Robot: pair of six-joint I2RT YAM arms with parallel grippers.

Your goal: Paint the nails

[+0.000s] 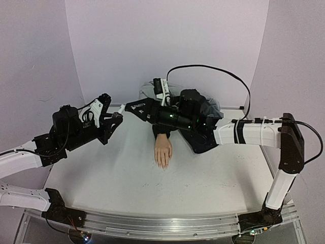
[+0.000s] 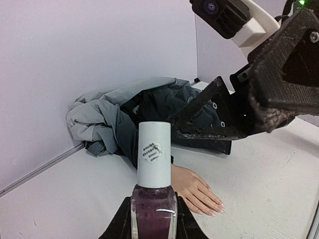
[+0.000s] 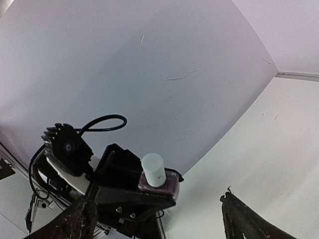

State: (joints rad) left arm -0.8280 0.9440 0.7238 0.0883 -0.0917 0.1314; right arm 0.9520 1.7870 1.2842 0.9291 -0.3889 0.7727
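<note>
A white worktop (image 1: 127,178) is enclosed by pale lilac walls (image 1: 152,40). Near its middle a peach mannequin hand (image 1: 163,151) lies palm down, with the fingers pointing toward the arm bases. The nails (image 2: 217,210) are at the fingertips, tiny and pale with small glints. Nothing covers them, and neither tool touches them. The wrist end of the hand disappears into a crumpled heap of grey and dark cloth (image 2: 99,117) piled against the back wall.

The left tool (image 1: 115,120) is raised at the left of the worktop, well apart from the mannequin hand. It pinches a small nail polish bottle (image 2: 153,211) of dark purple glass by its body. The bottle's tall white cap (image 2: 154,154) is on and carries a small round sticker. In the left wrist view the bottle stands in front of the mannequin's wrist and hides part of it.

The right arm (image 1: 249,133) reaches in from the right, passing over the cloth heap and the mannequin's wrist. The right tool (image 1: 131,107) is just beside the bottle cap without touching it. Its two black fingers (image 3: 75,221) are spread wide and hold nothing. A black cable (image 1: 223,71) arcs above the right arm in front of the back wall.
</note>
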